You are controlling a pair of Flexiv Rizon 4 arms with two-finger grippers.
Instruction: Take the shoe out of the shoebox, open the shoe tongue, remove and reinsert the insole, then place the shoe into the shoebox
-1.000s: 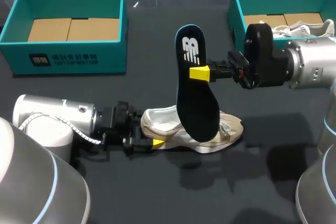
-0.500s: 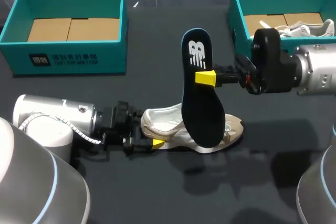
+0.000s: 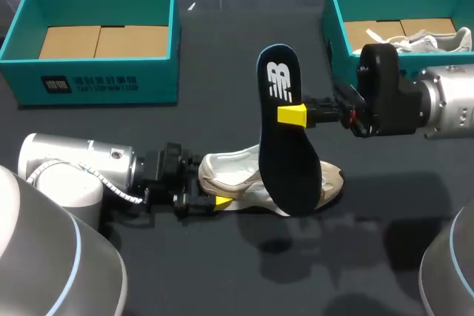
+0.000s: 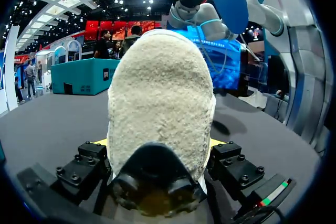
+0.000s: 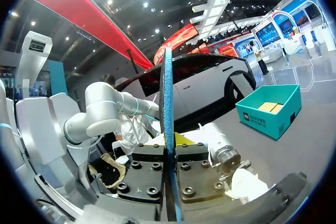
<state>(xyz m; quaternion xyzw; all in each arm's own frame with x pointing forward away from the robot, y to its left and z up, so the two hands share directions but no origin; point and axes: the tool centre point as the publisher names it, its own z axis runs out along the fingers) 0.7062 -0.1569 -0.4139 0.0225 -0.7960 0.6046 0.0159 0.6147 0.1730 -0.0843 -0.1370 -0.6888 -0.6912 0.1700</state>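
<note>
A beige shoe (image 3: pixel 229 172) stands on its sole on the dark table, toe to the right. My left gripper (image 3: pixel 215 189) is at its heel; the fuzzy heel (image 4: pixel 160 93) fills the gap and both fingers press its sides. A dark navy insole (image 3: pixel 285 138) hangs upright above the shoe, its lower end in front of the toe area. My right gripper (image 3: pixel 294 115) is shut on the insole's edge near its upper third. In the right wrist view the insole (image 5: pixel 168 103) stands edge-on between the closed fingers of the right gripper (image 5: pixel 169 150).
A teal shoebox (image 3: pixel 104 83) with a cardboard floor stands at the back left. A second teal shoebox (image 3: pixel 333 12) at the back right holds another pale shoe (image 3: pixel 433 38), just behind my right arm.
My right gripper has carried the insole a little to the right, and the insole now hangs closer over the shoe's toe. The left arm and shoe have stayed still.
</note>
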